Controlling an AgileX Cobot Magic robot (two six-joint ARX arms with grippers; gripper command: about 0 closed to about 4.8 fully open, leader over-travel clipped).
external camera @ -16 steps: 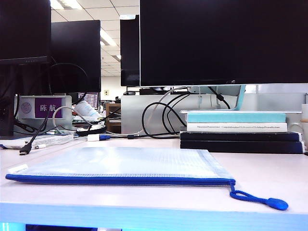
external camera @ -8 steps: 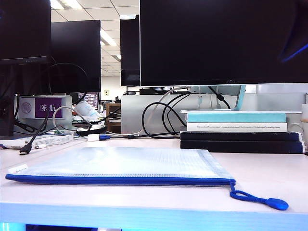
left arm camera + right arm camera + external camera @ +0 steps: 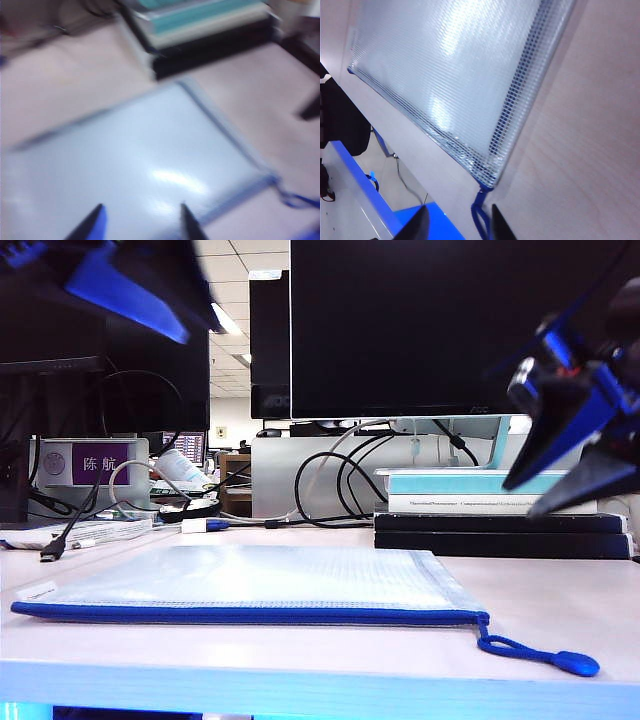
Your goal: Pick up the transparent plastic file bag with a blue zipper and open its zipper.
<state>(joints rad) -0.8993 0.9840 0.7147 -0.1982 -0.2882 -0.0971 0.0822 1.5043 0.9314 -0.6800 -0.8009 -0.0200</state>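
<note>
Two grippers hang above the table (image 3: pixel 560 590), neither touching anything. Flat on the table lies the file bag (image 3: pixel 260 580), its blue zipper (image 3: pixel 240 614) along the near edge, beside a stack of books (image 3: pixel 495 508). High at the left of the exterior view, the left gripper (image 3: pixel 142 225) has its fingers spread. In front of the books, the right gripper (image 3: pixel 457 222) is likewise spread.

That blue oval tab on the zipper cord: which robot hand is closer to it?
Right. The right hand hangs above the blue oval tab at the pouch's zipper end, beside the books; the left hand is high over the opposite end. Neither touches it.
</note>
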